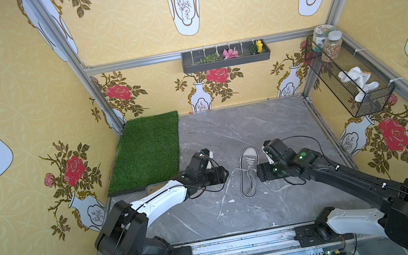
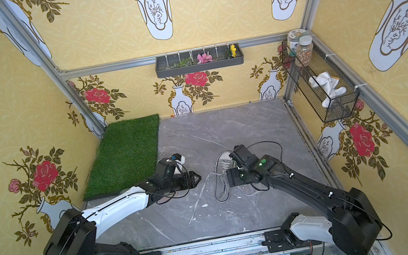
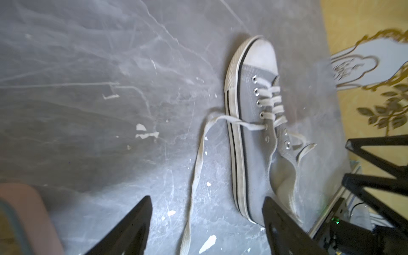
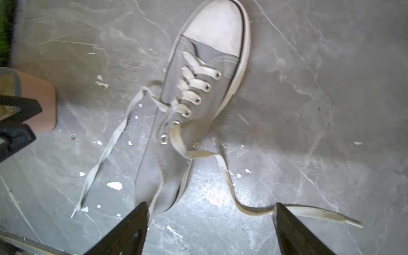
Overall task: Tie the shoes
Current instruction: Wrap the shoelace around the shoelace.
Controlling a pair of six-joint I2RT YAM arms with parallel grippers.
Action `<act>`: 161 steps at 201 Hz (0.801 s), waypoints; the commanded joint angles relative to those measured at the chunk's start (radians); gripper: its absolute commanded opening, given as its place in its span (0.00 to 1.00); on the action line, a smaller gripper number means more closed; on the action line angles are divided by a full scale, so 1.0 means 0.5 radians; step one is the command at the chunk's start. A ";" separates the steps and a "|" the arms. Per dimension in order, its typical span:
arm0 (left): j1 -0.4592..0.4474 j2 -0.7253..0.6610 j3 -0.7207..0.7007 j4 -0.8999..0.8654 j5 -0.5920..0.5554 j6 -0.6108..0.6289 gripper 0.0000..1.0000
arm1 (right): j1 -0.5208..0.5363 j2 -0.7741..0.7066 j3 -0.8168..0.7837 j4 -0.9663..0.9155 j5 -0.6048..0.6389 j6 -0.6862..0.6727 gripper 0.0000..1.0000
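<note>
A single grey sneaker [image 1: 250,173] [image 2: 223,179] with a white toe cap lies on the marble floor, toe pointing at the back wall, laces untied. One lace [image 1: 223,198] [image 3: 195,170] trails off its left side toward the front. The other lace [image 1: 277,188] [image 4: 229,183] snakes off its right side. My left gripper [image 1: 226,174] [image 3: 207,199] stands open just left of the shoe, low over the floor, with the left lace running between its fingers untouched. My right gripper [image 1: 259,172] [image 4: 211,204] is open by the heel on the right, and the right lace passes under one fingertip [image 4: 281,212].
A green turf mat [image 1: 145,152] covers the far left floor, with a tan tray [image 4: 42,106] at its near edge behind the left arm. A wire basket [image 1: 352,81] hangs on the right wall. A metal rail [image 1: 217,246] runs along the front.
</note>
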 commanded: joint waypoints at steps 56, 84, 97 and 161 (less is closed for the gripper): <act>-0.258 0.384 0.261 -0.483 -0.359 0.237 0.54 | -0.465 -0.024 -0.210 0.166 0.017 0.085 0.78; -0.299 0.444 0.313 -0.508 -0.432 0.273 0.46 | -0.601 -0.011 -0.295 0.186 0.004 0.101 0.72; -0.334 0.481 0.340 -0.512 -0.452 0.305 0.43 | -0.630 0.004 -0.319 0.190 0.014 0.114 0.70; -0.355 0.591 0.356 -0.510 -0.468 0.333 0.29 | -0.633 0.040 -0.454 0.235 0.099 0.312 0.63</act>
